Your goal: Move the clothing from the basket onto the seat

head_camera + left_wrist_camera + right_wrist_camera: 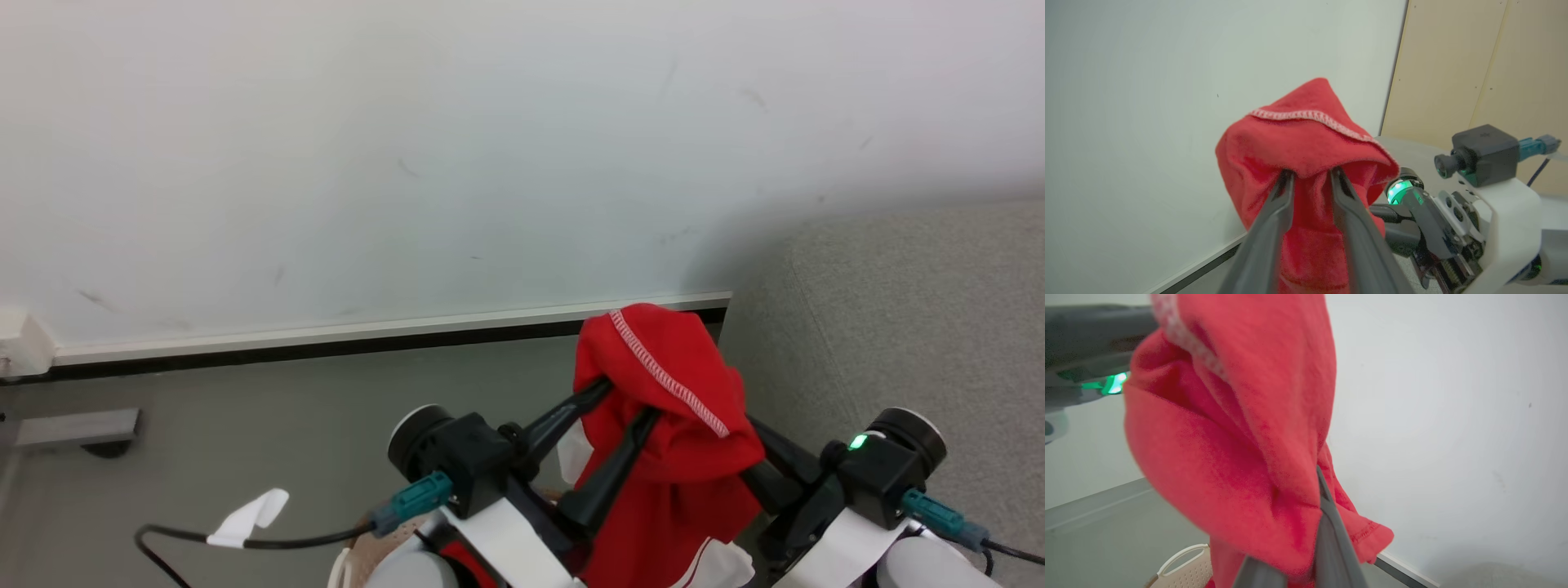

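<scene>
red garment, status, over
left gripper open, fingers under red garment. right gripper shut on it. held high, basket below. seat close on robot's right, nothing between.

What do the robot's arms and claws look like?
The left claw and right claw each have two long, dark, tapering fingers. Behind them sit black boxy wrists with teal cable plugs, black cables and white forearm covers. A green light glows on the right wrist.

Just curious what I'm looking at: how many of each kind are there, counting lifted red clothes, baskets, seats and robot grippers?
red garment, lifted: 1
basket: 1
grey seat: 1
grippers, left gripper and right gripper: 2
Total: 5
</scene>
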`<state>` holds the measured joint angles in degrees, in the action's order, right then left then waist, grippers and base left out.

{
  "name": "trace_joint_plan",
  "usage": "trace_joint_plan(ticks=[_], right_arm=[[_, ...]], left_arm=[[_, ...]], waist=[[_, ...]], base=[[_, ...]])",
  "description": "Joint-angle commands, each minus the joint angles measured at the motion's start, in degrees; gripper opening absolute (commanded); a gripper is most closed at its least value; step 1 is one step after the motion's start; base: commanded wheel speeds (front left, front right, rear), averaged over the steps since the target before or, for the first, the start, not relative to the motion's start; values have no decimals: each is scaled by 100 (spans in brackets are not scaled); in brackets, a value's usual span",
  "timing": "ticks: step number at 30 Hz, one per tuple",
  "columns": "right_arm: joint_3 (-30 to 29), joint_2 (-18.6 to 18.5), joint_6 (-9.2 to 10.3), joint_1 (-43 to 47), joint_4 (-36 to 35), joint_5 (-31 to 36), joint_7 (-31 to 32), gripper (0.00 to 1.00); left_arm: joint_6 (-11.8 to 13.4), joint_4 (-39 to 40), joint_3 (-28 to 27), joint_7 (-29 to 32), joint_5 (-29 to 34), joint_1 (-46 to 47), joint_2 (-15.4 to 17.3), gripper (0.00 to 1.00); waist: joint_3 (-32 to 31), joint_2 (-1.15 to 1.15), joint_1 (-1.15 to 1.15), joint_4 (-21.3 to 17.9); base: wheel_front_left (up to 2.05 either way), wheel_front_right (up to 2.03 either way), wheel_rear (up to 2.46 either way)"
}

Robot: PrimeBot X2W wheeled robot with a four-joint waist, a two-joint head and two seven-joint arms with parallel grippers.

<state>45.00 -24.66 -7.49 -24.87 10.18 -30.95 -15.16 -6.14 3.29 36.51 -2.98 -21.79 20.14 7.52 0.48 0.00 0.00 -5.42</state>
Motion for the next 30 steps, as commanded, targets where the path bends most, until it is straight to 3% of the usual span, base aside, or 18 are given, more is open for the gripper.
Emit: trace_joint_plan(ticks=[1,16,25,30], right_arm=[[-116,-89,0,87,-59,-58,2,0],[-1609,-541,0,611,-478,38,1,0],[-2072,-585,0,876,-646,162,1,0],[-2297,-518,0,987,-734,189,1,0]], left_arm=[[31,-99,20,-58,129,-44,76,100],[151,-1059,197,-714,249,-128,-38,100],[163,-1336,269,-819,248,-32,-69,100],[147,-1417,326,-797,268,63,-58,100]], waist=[[39,0,0,-126],[314,0,0,-1479],[456,0,0,-2150],[572,0,0,-2339]], base=[[0,0,0],[0,0,0],[0,0,0],[0,0,0]])
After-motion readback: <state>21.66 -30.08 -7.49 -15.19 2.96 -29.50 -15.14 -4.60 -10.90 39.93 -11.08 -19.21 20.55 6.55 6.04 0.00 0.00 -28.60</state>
